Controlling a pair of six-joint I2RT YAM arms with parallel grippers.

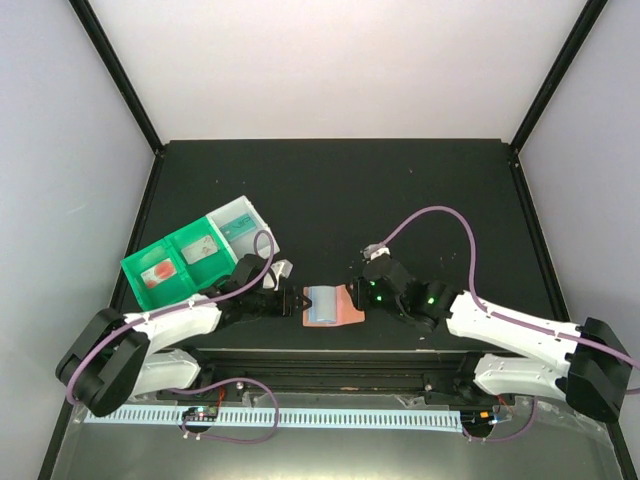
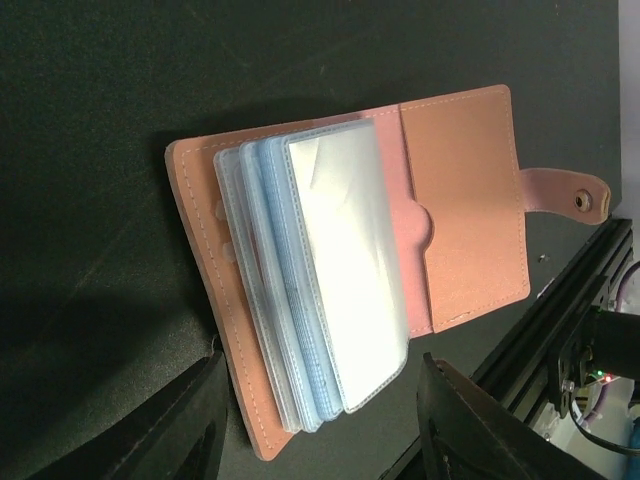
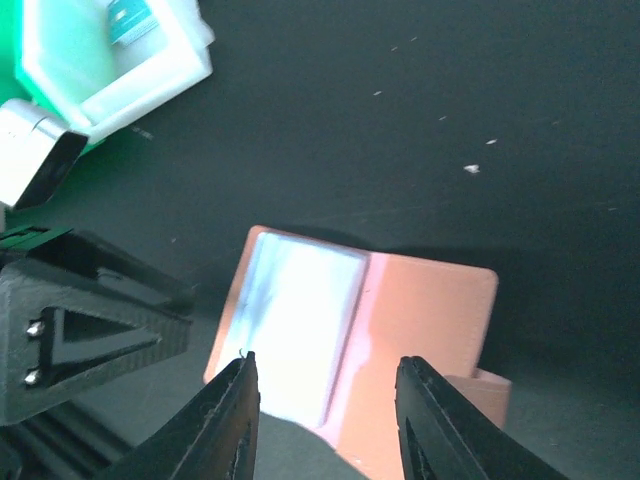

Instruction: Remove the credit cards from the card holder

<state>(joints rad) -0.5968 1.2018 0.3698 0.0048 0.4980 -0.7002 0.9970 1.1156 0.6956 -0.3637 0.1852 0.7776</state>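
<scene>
Right end effector (image 3: 325, 363) over card holder (image 3: 430, 320)

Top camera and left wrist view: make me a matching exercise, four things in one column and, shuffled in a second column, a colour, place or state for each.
Things
1. card holder
2. compartment tray
3. snap tab
4. plastic sleeves

Descriptions
a. green and white, to the left
b. salmon-brown, lying open
c. clear and bluish, fanned out inside the holder
d. unfastened, sticking out past the holder's edge

Pairs: 1-b, 2-a, 3-d, 4-c
</scene>
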